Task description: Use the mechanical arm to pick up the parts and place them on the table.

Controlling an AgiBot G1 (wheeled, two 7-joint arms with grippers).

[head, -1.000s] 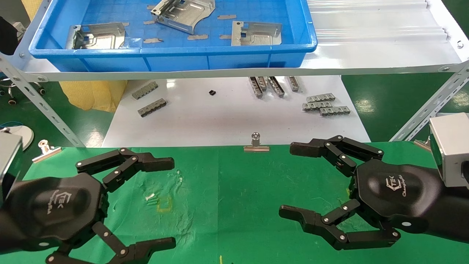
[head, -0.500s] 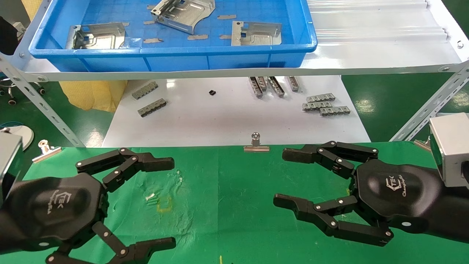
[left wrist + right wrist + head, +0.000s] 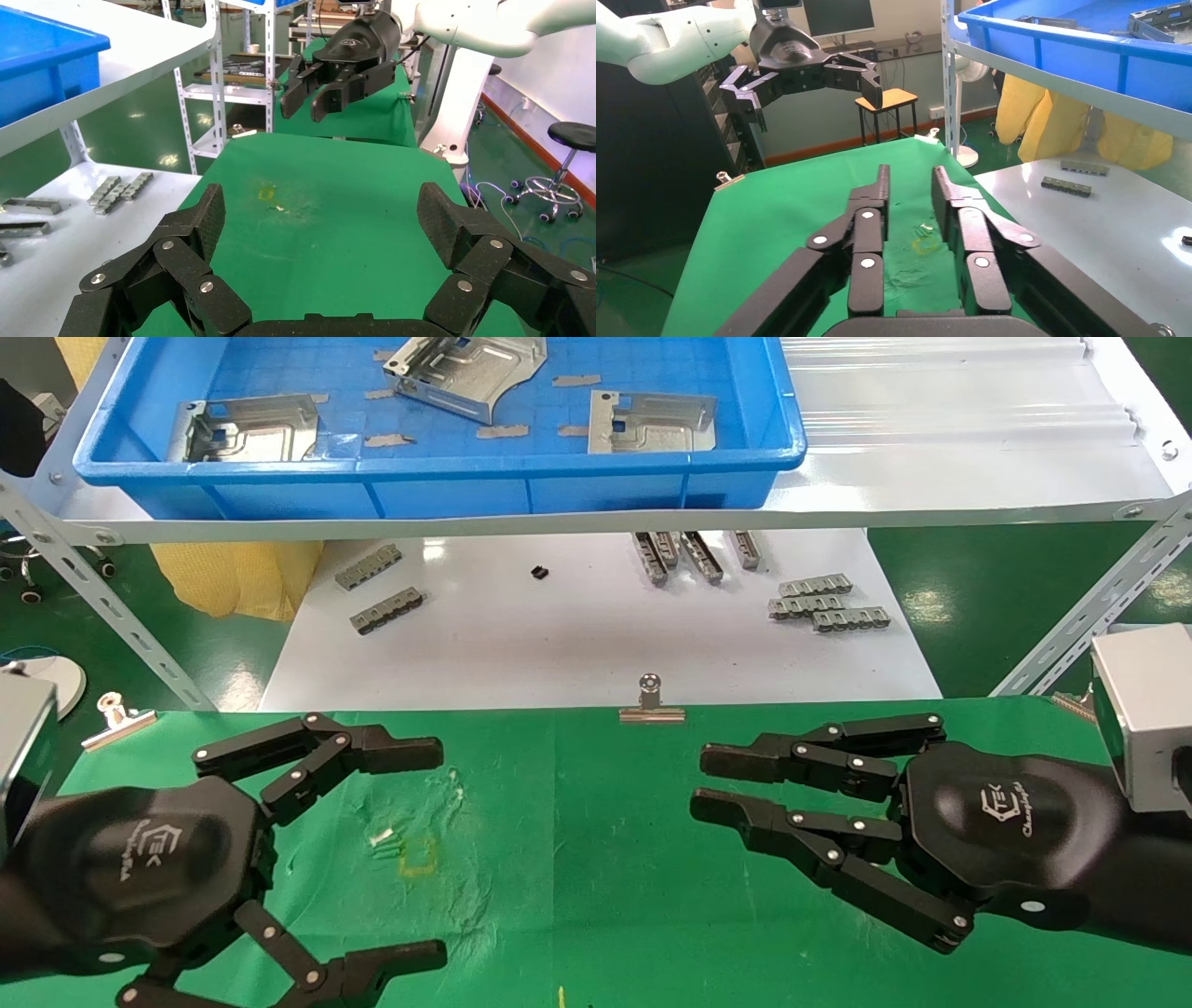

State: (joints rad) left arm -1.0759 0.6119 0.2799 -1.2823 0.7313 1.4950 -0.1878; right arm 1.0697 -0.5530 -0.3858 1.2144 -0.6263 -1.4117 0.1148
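Three silver sheet-metal parts lie in the blue tray (image 3: pixel 438 463) on the raised shelf: one at the left (image 3: pixel 247 428), one at the back middle (image 3: pixel 466 370), one at the right (image 3: pixel 652 423). My left gripper (image 3: pixel 436 851) hovers wide open and empty over the left of the green table (image 3: pixel 577 859); it also shows in its own wrist view (image 3: pixel 323 217). My right gripper (image 3: pixel 705 782) hovers over the table's right side, its fingers drawn in to a narrow gap with nothing between them, as its wrist view (image 3: pixel 910 175) shows. Both grippers are well short of the tray.
A glossy white tabletop (image 3: pixel 577 635) between shelf and green cloth carries small grey ribbed bars (image 3: pixel 829 600) and more bars (image 3: pixel 377 589). Binder clips (image 3: pixel 652 700) hold the cloth's far edge. Slanted shelf struts (image 3: pixel 1090 617) stand at both sides. A yellow mark (image 3: pixel 417 859) is on the cloth.
The right gripper's fingers have closed from wide apart to a narrow gap. The left gripper and the parts have not moved.
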